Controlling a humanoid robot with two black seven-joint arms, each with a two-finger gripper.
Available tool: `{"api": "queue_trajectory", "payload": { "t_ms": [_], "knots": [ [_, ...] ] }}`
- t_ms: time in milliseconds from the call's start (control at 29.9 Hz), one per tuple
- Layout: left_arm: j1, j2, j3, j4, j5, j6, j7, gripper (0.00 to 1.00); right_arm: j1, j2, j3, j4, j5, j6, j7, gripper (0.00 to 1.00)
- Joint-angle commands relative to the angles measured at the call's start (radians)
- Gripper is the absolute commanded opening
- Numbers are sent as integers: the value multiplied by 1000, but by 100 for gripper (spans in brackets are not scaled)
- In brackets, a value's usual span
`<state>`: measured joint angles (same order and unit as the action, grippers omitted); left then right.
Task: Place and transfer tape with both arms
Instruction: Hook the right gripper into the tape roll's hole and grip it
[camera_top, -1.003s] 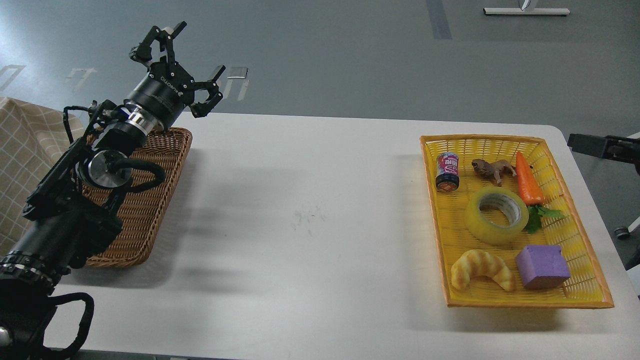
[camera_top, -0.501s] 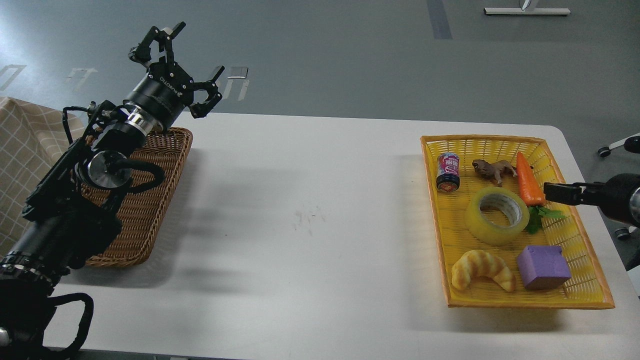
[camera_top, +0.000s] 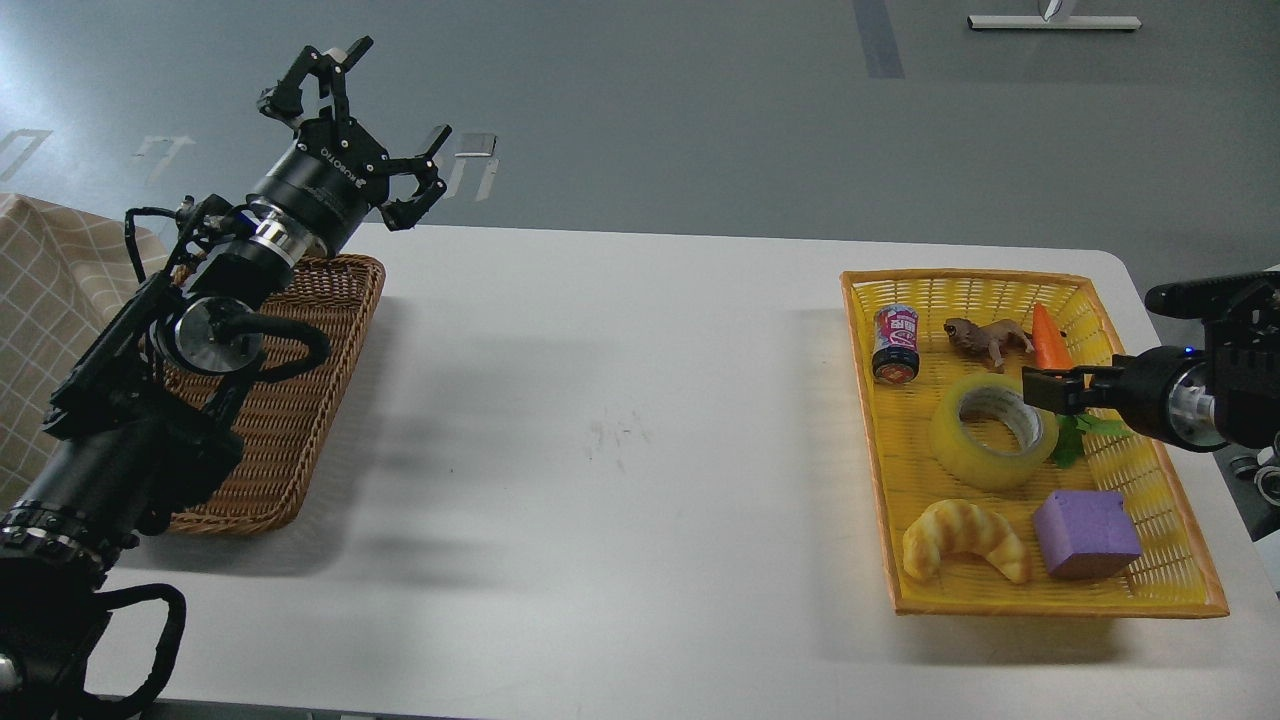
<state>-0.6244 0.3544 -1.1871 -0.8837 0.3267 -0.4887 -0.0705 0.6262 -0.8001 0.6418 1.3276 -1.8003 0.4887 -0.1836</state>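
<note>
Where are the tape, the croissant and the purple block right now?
tape (camera_top: 962, 448), head view, on its yellow outer wall.
croissant (camera_top: 962, 538), head view, on its ridged middle.
purple block (camera_top: 1085, 532), head view, on its top face.

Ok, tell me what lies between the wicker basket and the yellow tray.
In the head view, only bare white table lies between the wicker basket and the yellow tray, apart from faint scuff marks.
</note>
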Motion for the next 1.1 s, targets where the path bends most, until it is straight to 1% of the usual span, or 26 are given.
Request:
{"api": "queue_trajectory", "payload": {
  "t_ms": [0, 100, 234, 468, 602, 668, 869, 936, 1069],
  "knots": [
    [2, 6, 0, -1, 0, 0, 1, 99, 1, 15, -19, -4, -13, 0, 1, 87],
    [3, 6, 0, -3, 0, 0, 1, 99, -2, 18, -21, -16, -13, 0, 1, 92],
    [3, 6, 0, -3, 0, 0, 0, 99, -6, 21, -24, -18, -14, 0, 0, 92],
    [3, 6, 0, -3, 0, 0, 1, 99, -2, 27, -50, -22, -14, 0, 0, 89],
    [3, 6, 0, -3, 0, 0, 0, 99, -6, 38, -51, -40, -14, 0, 0, 86],
    [3, 5, 0, -3, 0, 0, 0, 99, -6, 53, -51, -57, -14, 0, 0, 83],
    [2, 6, 0, -4, 0, 0, 0, 99, 0, 81, -63, -87, -16, 0, 0, 82],
    [2, 8, 0, -11, 0, 0, 0, 99, 1, 85, -71, -96, -16, 0, 0, 80],
    [3, 5, 0, -15, 0, 0, 0, 99, 1, 108, -74, -108, -14, 0, 0, 70]
  ]
}}
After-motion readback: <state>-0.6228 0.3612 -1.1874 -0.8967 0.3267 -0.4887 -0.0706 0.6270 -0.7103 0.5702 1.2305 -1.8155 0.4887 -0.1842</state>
